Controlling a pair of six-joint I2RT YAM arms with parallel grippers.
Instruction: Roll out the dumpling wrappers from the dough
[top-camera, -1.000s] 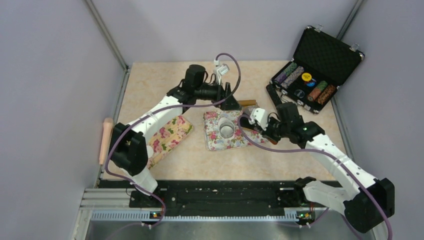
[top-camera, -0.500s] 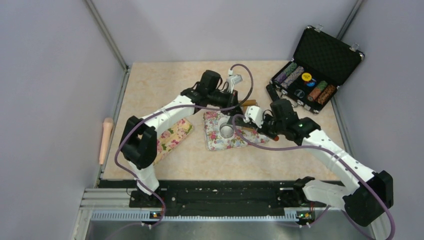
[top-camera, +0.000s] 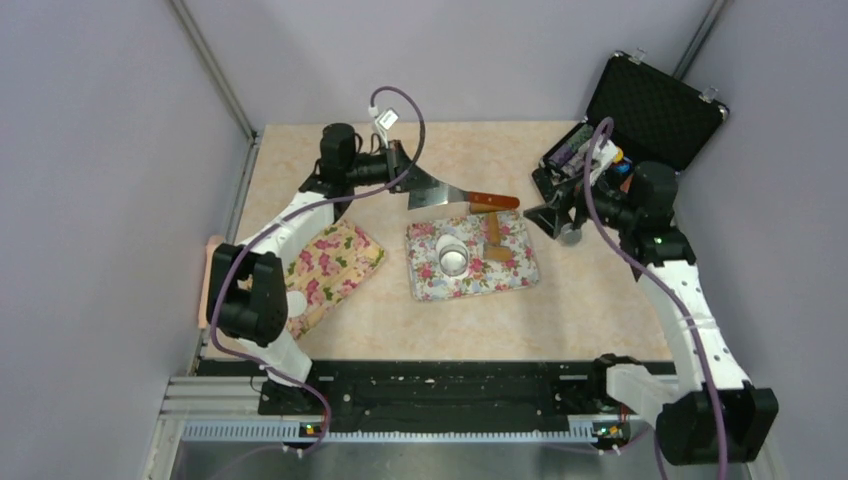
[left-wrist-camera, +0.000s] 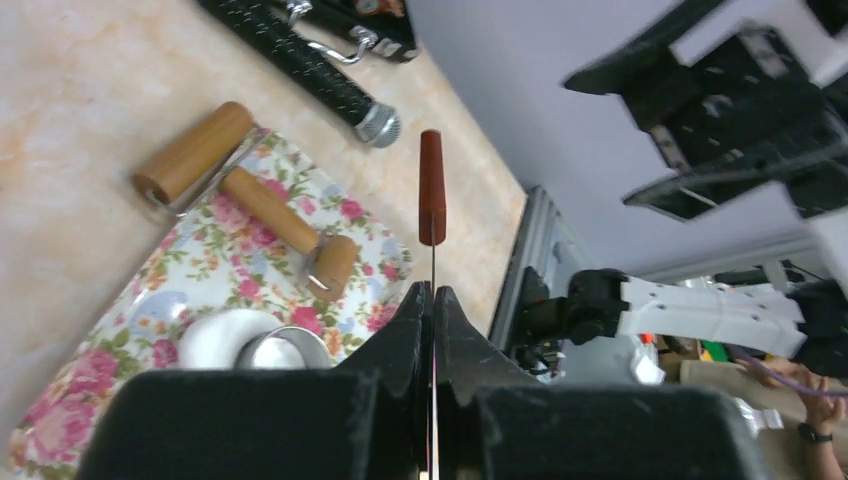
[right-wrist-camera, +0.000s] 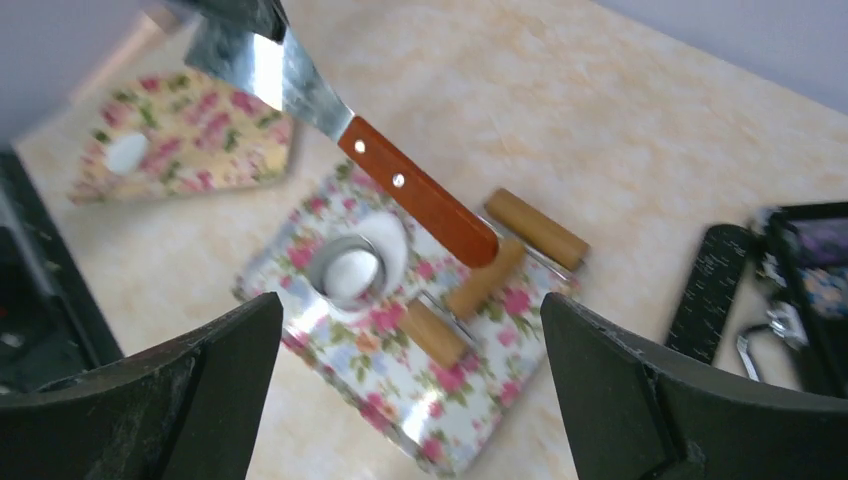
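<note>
My left gripper (top-camera: 400, 173) is shut on the metal blade of a scraper (top-camera: 428, 190), held above the table behind the floral tray (top-camera: 500, 283). Its red-brown handle (top-camera: 494, 201) points right. In the left wrist view the blade runs edge-on between the closed fingers (left-wrist-camera: 400, 340). On the tray a metal ring cutter (top-camera: 452, 257) sits on white dough (right-wrist-camera: 352, 272), beside a small wooden roller (top-camera: 492, 238). One dumpling wrapper (right-wrist-camera: 127, 152) lies on the left floral tray (top-camera: 345, 262). My right gripper (top-camera: 558, 215) hangs open and empty to the tray's right.
An open black case of poker chips (top-camera: 640, 110) stands at the back right, close behind the right gripper. A pale wooden pin (top-camera: 210, 262) lies past the table's left edge. Grey walls enclose the table on three sides.
The right gripper opened, let go of the scraper's handle and drew back right toward the case. The left gripper shut on the blade and carried the scraper back and left.
</note>
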